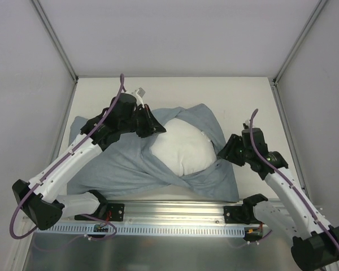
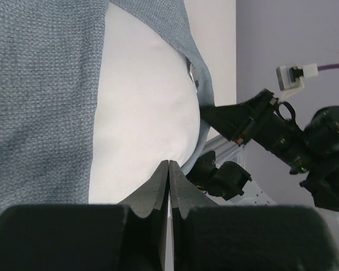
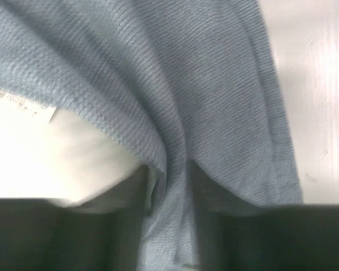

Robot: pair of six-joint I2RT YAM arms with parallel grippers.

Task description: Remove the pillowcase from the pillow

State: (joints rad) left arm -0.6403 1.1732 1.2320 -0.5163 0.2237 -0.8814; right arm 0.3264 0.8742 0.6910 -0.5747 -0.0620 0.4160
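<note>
Pillowcase [image 1: 124, 164] partly off pillow [image 1: 183, 149]
Right gripper [image 1: 221, 151] opening around pillowcase; left gripper [image 2: 168, 166] closed empty, pillow just ahead; draw it back slowly.

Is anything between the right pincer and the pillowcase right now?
Nothing visible. The right pincer sits at the right edge of the pillowcase, and its wrist view shows grey cloth bunched between its fingers, beside the white pillow.

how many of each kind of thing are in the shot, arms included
pillowcase, blue-grey: 1
pillow, white: 1
robot arms, the left arm and the right arm: 2
total: 4
</note>
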